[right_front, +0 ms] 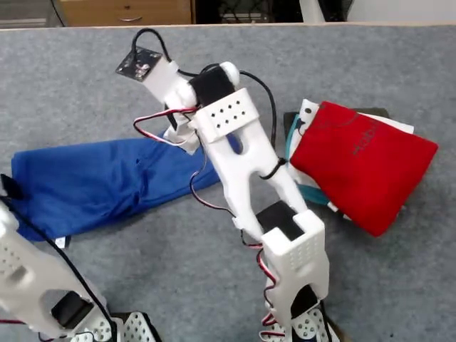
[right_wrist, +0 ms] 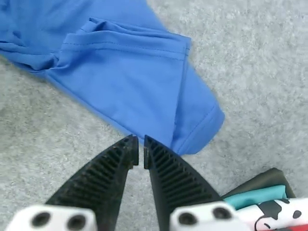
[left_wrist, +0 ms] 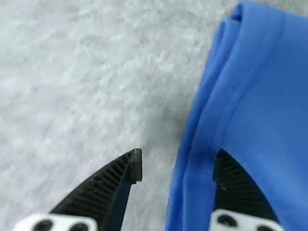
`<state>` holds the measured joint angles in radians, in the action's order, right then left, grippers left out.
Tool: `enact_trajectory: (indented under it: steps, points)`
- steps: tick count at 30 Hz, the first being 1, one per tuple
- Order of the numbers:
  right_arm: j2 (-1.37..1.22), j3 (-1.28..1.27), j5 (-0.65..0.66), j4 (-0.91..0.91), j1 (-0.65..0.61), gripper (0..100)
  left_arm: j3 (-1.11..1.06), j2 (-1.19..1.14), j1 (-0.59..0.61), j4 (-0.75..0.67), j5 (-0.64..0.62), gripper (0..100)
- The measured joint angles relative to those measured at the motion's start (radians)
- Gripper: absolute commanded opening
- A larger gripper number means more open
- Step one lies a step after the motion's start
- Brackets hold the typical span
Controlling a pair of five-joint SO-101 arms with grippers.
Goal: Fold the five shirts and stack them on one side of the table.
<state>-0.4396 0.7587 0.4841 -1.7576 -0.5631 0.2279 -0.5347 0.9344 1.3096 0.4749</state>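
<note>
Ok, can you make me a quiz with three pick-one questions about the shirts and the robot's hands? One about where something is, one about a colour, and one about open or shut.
1. Where is the red folded cloth shirt?
A) on top of the pile of folded shirts
B) on the floor
C) in a robot hand

2. What colour is the long unfolded cloth shirt lying on the grey fuzzy table?
A) green
B) blue
C) yellow

3. How is the left hand?
A) shut tight
B) open, with the long shirt's edge between its fingers
C) holding a cup

Answers:
1 A, because in the high view the red shirt lies uppermost on the pile.
2 B, because every view shows that shirt as blue.
3 B, because the left wrist view shows a wide gap between the fingers, with the shirt's edge inside it.
</note>
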Motion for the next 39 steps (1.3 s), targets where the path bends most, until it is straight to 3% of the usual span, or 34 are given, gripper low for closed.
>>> enact_trajectory:
  steps: [7, 13, 21, 29, 34, 39]
  points:
    - [0.000, 0.000, 0.000, 0.000, -0.021, 3.2, 0.261, -0.216, -0.020, 0.161, 0.003, 24]
    - [0.000, 0.000, 0.000, 0.000, -0.021, 3.2, 0.431, -0.345, -0.040, 0.275, 0.003, 2]
    - [0.000, 0.000, 0.000, 0.000, -0.021, 3.2, 0.640, -0.419, -0.029, 0.362, 0.002, 3]
    - [0.000, 0.172, 0.000, -0.002, 0.040, 3.2, 0.956, -0.440, 0.086, 0.436, 0.006, 3]
    - [0.000, 0.293, 0.000, -0.003, 0.157, 3.2, 0.974, -0.430, 0.060, 0.443, -0.006, 3]
    - [0.003, 0.339, 0.000, -0.003, 0.267, 3.2, 0.790, -0.276, -0.054, 0.443, -0.049, 3]
